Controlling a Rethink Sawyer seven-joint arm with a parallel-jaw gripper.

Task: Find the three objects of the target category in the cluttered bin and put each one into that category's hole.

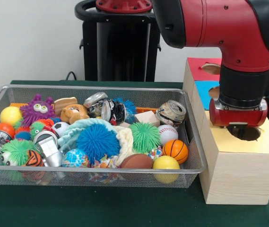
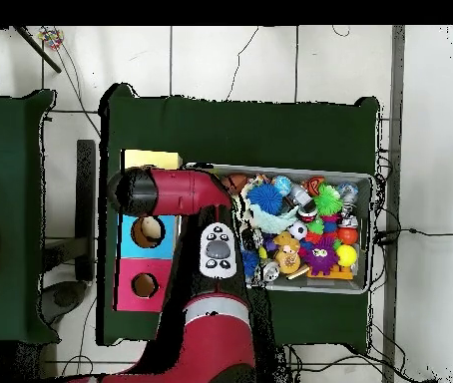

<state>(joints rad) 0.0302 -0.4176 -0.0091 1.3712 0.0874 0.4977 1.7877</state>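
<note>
- Green cloth covered the table (image 1: 101, 208) at the near edge, and on it stood the wire mesh bin (image 1: 96, 172) full of toys.
- At the near side of the bin lay a yellow ball (image 1: 166, 163), an orange toy basketball (image 1: 175, 150), a brown toy football (image 1: 136, 161) and a small globe ball (image 1: 75, 158); a blue spiky ball (image 1: 98, 141) and a green spiky ball (image 1: 145, 136) sat in the middle.
- Farther back were a white baseball (image 1: 167, 133), crushed metal cans (image 1: 171, 113) and a purple fuzzy monster toy (image 1: 38, 109).
- Just beside the bin stood the light wooden box with coloured tops (image 1: 238, 170). The yellow section's round hole (image 1: 244, 133) was the nearest one; blue and red sections lay behind it.
- The red and black gripper end (image 1: 238, 124) hung directly over the yellow hole. The fingers were set to close, but I cannot tell if they held something, because they were hidden.
- My judgement: this was a drop step. To do it well, the arm should stay centred over the hole, release low, and then rise straight up before going back to the bin.
- Which category was the target, the pictures did not tell; the balls in the bin seemed likely candidates.
</note>
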